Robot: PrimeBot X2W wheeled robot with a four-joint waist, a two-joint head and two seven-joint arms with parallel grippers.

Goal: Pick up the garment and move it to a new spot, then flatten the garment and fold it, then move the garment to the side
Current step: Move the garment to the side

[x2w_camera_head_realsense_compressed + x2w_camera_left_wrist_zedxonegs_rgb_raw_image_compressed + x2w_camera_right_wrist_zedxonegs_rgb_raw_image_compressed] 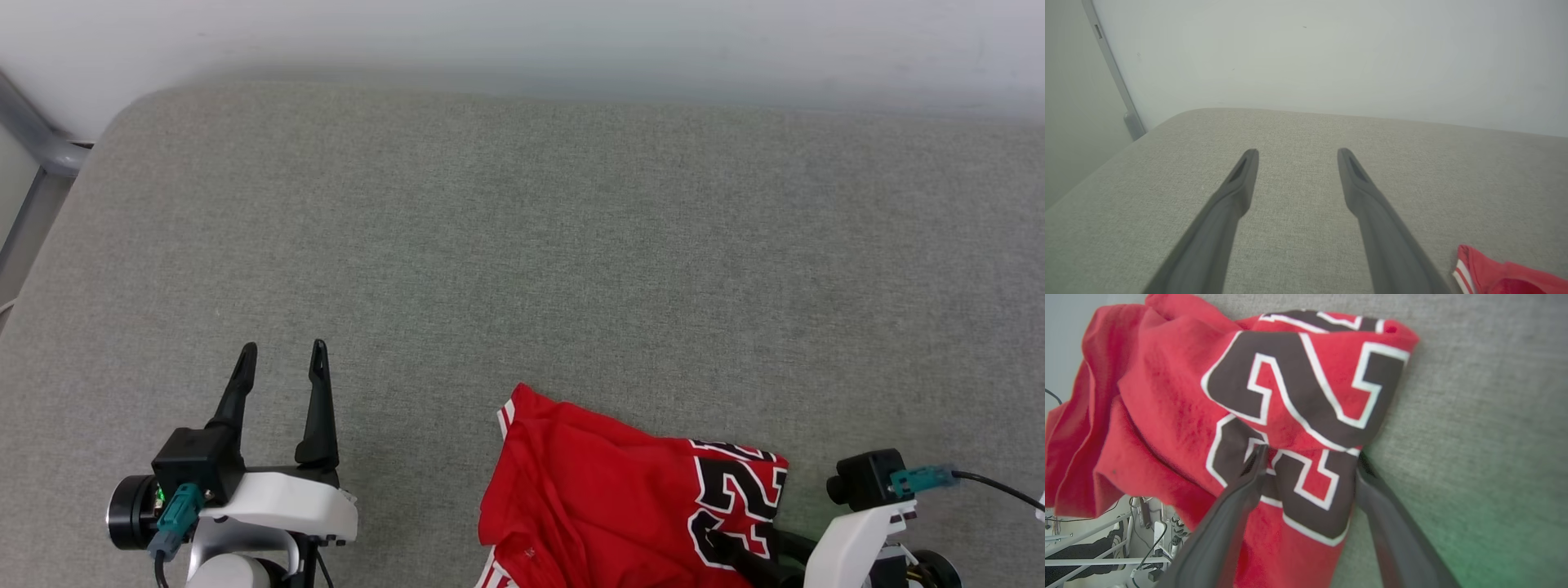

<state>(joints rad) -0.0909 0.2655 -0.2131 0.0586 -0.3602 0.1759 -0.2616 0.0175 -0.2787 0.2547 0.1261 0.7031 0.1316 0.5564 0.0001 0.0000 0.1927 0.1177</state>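
Garment (1167, 396) edge lies between the right pincer's (1310, 455) spread fingers.

Left gripper (282, 363) black, tapered; white wrist shell (286, 498); teal plug (181, 506).

Crumpled red garment (1167, 396) on grey surface (1474, 416), right end effector (1310, 456) spread astride its numbered fold
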